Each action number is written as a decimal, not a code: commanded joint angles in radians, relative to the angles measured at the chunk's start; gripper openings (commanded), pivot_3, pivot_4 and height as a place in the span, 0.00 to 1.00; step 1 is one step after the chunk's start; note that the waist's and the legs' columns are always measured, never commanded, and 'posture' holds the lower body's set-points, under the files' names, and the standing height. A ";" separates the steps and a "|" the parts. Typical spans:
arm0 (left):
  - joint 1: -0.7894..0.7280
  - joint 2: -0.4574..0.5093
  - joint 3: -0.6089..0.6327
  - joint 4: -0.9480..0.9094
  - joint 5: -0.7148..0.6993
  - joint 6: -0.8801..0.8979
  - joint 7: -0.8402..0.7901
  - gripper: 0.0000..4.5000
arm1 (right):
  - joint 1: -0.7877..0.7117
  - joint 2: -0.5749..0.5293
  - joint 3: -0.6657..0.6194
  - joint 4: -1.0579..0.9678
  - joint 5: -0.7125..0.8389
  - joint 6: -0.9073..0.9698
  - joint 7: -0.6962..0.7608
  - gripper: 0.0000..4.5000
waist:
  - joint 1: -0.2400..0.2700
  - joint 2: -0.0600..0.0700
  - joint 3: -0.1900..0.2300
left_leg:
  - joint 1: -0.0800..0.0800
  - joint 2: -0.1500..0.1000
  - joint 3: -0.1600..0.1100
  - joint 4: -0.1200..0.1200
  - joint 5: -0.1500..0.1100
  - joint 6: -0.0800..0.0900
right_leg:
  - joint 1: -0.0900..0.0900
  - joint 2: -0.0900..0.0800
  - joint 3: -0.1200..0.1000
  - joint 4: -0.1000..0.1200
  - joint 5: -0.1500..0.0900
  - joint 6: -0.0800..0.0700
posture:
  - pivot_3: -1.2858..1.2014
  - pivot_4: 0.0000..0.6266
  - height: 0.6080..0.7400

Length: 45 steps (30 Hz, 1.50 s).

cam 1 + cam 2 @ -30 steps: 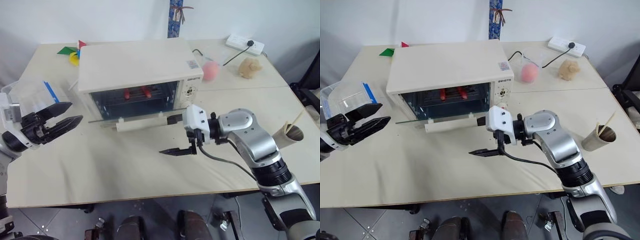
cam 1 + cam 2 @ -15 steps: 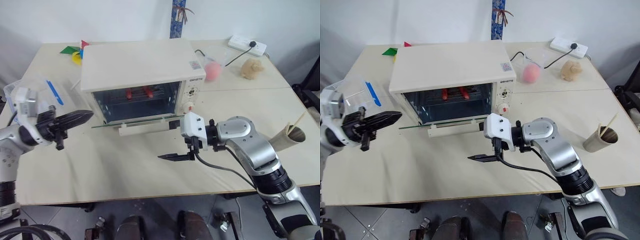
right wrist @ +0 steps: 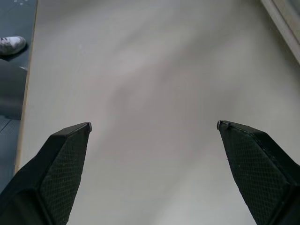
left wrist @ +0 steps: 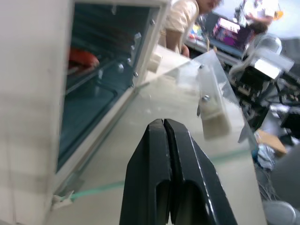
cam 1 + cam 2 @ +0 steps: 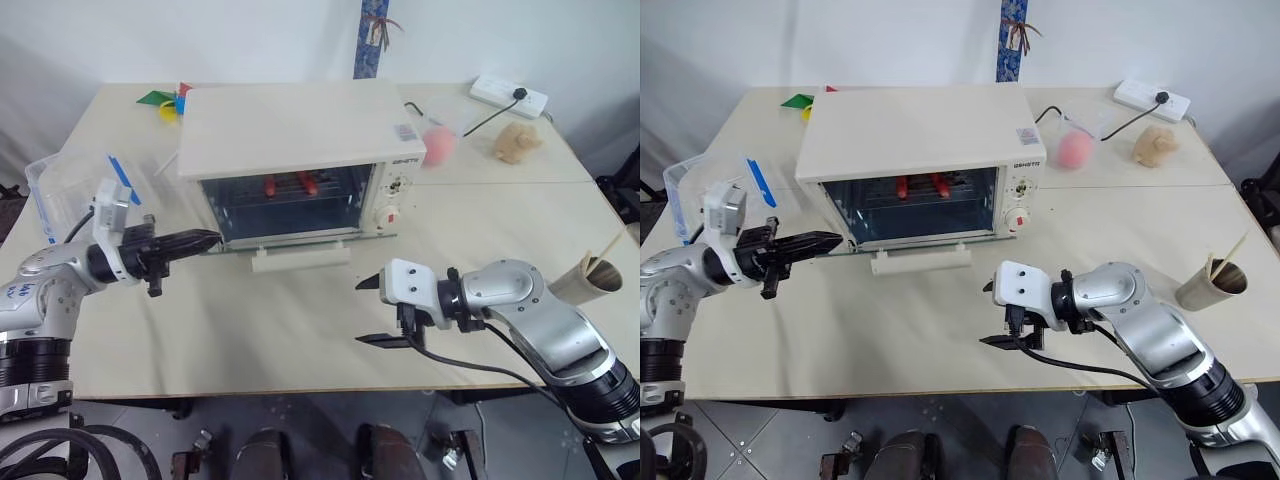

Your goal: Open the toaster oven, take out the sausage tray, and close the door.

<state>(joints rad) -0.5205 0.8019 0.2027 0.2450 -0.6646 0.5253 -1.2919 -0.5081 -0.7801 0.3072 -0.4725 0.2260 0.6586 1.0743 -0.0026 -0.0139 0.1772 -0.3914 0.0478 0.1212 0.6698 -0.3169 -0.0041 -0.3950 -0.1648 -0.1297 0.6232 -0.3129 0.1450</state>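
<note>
The toaster oven point(image 5: 290, 150) is parked toward the back middle of the table point(image 5: 250, 330), and its door point(image 5: 290, 243) is dropped only partly open, with the cream bar handle point(image 5: 300, 258) at the front edge. Inside, two red sausages point(image 5: 288, 184) can be made out on the sausage tray point(image 5: 925, 195), which is sat on the rack behind the open door; the tray itself is hard to see through the dark interior.

The left claw point(image 5: 205, 240) is pressed fully together with nothing gripped, and it is pointed level toward the oven, its tip just at the left corner of the open glass door. Whether it is actually touching the glass can't be told. In the left wrist view the closed fingers point(image 4: 171, 178) are seen right over the glass panel.

The right claw point(image 5: 372, 312) is spread wide with nothing between the fingers, and it is hung over bare table well in front of the oven's right end, clear of the door.

Other stuff counted: one clear plastic box point(image 5: 75, 185) with a blue clip on the left, one power strip point(image 5: 512, 96) at the back right, one metal cup point(image 5: 590, 275) with sticks on the right, one pink round thing point(image 5: 438, 143) beside the oven.
</note>
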 commanded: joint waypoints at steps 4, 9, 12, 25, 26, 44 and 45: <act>-0.012 -0.015 -0.070 -0.009 0.054 -0.030 -0.050 0.01 | 0.028 -0.104 -0.061 -0.096 0.048 0.056 0.048 1.00 | 0.000 0.000 0.000 | 0.000 0.000 0.000 0.000 0.000 0.000 | 0.000 0.000 0.000 0.000 0.000 0.000 | 0.52 0.24 1.00; -0.016 -0.026 -0.110 -0.002 0.101 -0.056 -0.053 0.01 | 0.098 -0.280 -0.139 -0.108 0.066 0.028 0.134 1.00 | 0.005 0.000 0.000 | -0.001 0.000 0.000 0.001 0.000 0.000 | 0.000 0.000 0.000 -0.001 0.000 0.000 | 0.52 0.24 1.00; -0.010 -0.022 -0.141 0.006 0.150 -0.092 -0.058 0.01 | 0.114 -0.363 -0.163 -0.059 0.027 -0.022 0.144 1.00 | 0.004 0.000 0.000 | -0.002 0.000 0.000 0.003 -0.001 0.001 | 0.000 0.000 0.000 -0.001 0.000 0.000 | 0.52 0.24 1.00; 0.065 -0.042 -0.232 -0.009 0.286 -0.227 -0.060 0.01 | -0.195 -0.066 -0.084 0.080 -0.097 -0.077 -0.083 1.00 | -0.002 0.000 0.000 | -0.003 0.001 0.001 0.008 -0.001 0.002 | -0.001 0.000 0.001 0.002 0.000 0.000 | 0.52 0.24 1.00; 0.070 -0.044 -0.234 -0.014 0.289 -0.230 -0.057 0.01 | -0.213 -0.033 -0.076 0.089 -0.111 -0.089 -0.109 1.00 | -0.002 0.000 0.000 | -0.002 0.001 0.001 0.008 -0.001 0.002 | -0.001 0.000 0.001 0.002 0.000 0.000 | 0.52 0.24 1.00; 0.173 -0.192 0.037 -0.119 0.150 -0.239 0.258 0.21 | -0.397 0.427 0.243 0.428 -0.601 -0.285 -0.473 1.00 | -0.031 0.000 0.000 | -0.009 0.001 -0.004 0.012 -0.001 0.002 | -0.004 0.000 -0.002 0.005 0.000 0.000 | 0.52 0.24 1.00; 0.190 -0.202 0.056 -0.151 0.123 -0.233 0.263 0.26 | -0.408 0.449 0.244 0.458 -0.618 -0.292 -0.495 1.00 | -0.033 0.000 0.000 | -0.009 0.001 -0.004 0.012 -0.001 0.002 | -0.004 0.000 -0.002 0.005 0.000 0.000 | 0.52 0.24 1.00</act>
<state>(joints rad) -0.3488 0.6035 0.2089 0.1597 -0.4868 0.2860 -1.0425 -0.8908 -0.3467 0.5542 -0.0295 -0.3527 0.3753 0.6200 -0.0351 -0.0138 0.1774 -0.4004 0.0491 0.1170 0.6814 -0.3183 -0.0024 -0.3993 -0.1651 -0.1323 0.6286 -0.3129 0.1449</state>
